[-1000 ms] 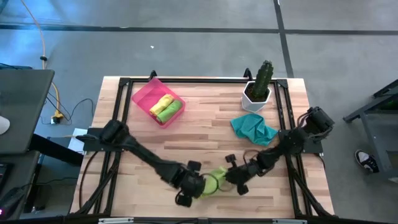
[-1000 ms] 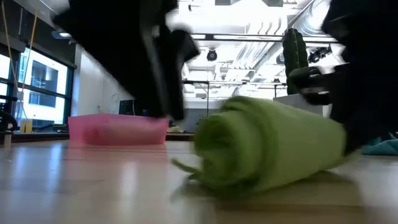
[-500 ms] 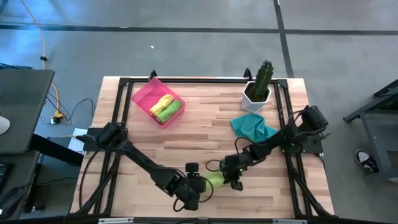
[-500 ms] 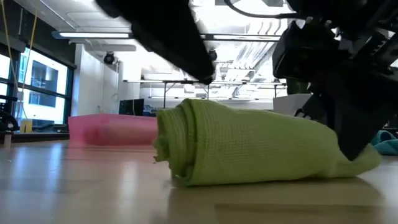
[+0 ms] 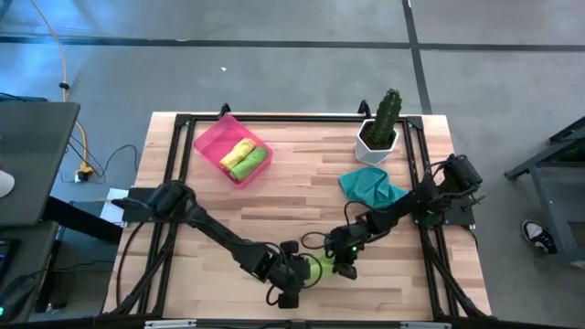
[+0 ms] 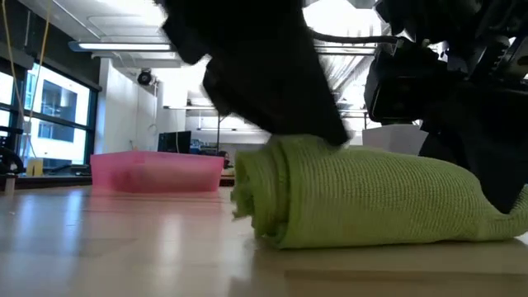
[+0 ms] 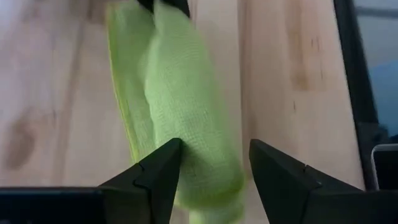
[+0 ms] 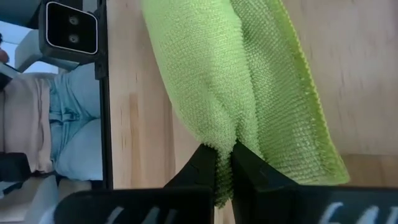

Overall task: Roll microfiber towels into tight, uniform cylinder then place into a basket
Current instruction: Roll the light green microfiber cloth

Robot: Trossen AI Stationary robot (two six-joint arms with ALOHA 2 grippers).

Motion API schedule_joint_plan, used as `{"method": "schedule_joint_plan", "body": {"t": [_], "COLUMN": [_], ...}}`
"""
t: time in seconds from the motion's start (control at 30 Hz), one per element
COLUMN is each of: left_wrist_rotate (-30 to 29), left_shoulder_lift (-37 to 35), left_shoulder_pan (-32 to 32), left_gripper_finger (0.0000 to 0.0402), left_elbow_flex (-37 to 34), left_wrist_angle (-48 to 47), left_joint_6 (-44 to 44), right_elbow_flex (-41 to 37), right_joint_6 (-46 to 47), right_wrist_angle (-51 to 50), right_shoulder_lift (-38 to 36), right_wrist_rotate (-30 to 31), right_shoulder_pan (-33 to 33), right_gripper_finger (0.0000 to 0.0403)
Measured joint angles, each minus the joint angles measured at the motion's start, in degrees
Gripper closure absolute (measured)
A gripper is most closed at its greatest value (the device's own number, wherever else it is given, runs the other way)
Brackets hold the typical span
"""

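Observation:
A lime green microfiber towel [image 5: 320,268], rolled into a thick cylinder, lies on its side on the wooden table near the front edge [image 6: 371,198]. My left gripper [image 5: 298,276] is open, with its fingers on either side of the roll's left end [image 7: 186,106]. My right gripper [image 5: 341,262] is shut on the roll's right end. The pink basket [image 5: 212,139] stands at the far left and holds a yellow roll and a green roll. A teal towel [image 5: 372,189] lies crumpled at the right. My left gripper comes at the roll's left end [image 7: 205,180] slanting down, one finger [image 7: 158,174] on each side, along the roll; whether they touch it I cannot tell. My right gripper pinches a bunched fold at the roll's right end [image 8: 219,142] between its two shut fingers. It comes slanting down from the table's right. The roll rests on the table, and its right end flattens out beside the fingers [image 6: 503,221].
A white pot with a cactus [image 5: 378,132] stands at the far right, behind the teal towel. The table's black frame runs along its edges [image 5: 174,183]. A person's legs [image 8: 68,124] show beyond the table's near edge.
My left gripper has moved toward the table's right edge and is now over the roll's left end. My right gripper has hardly shifted but has rolled its wrist. The green roll has turned about on the table and lies more side-on to the low view.

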Motion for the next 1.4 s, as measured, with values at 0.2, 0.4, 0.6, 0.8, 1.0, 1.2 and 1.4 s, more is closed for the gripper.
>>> {"method": "schedule_joint_plan", "body": {"t": [0.2,0.4,0.6,0.8,1.0,1.2,1.4], "left_wrist_rotate": [0.3,1.3,6.0,10.8,15.6,17.2,17.3], "left_shoulder_lift": [2.6,4.5,6.4,6.6,6.6,6.7,6.7], "left_shoulder_pan": [0.1,0.7,1.6,2.3,3.7,5.1,6.2], "left_gripper_finger": [0.0213,0.0222,0.0243,0.0273,0.0292,0.0295,0.0296], "left_elbow_flex": [0.0,0.1,0.3,0.4,0.2,0.2,0.2], "left_wrist_angle": [2.8,4.0,4.3,4.1,4.0,4.1,4.1], "left_joint_6": [0.0,-4.2,-8.7,-15.0,-20.6,-21.6,-22.5], "right_elbow_flex": [0.0,0.0,0.0,0.0,0.0,0.1,0.1], "right_joint_6": [1.0,-0.2,-6.4,-16.8,-38.2,-44.0,-44.6], "right_wrist_angle": [-0.9,-0.5,-2.3,-10.5,-18.5,-12.6,-7.1], "right_shoulder_lift": [0.0,0.0,-1.4,-7.4,-15.2,-17.3,-11.4], "right_wrist_rotate": [-0.9,-1.0,-0.9,-0.8,17.3,29.6,37.8], "right_shoulder_pan": [-0.6,-0.8,-1.0,-2.4,3.1,12.4,17.1], "right_gripper_finger": [0.0402,0.0395,0.0316,0.0258,0.0255,0.0268,0.0269]}}
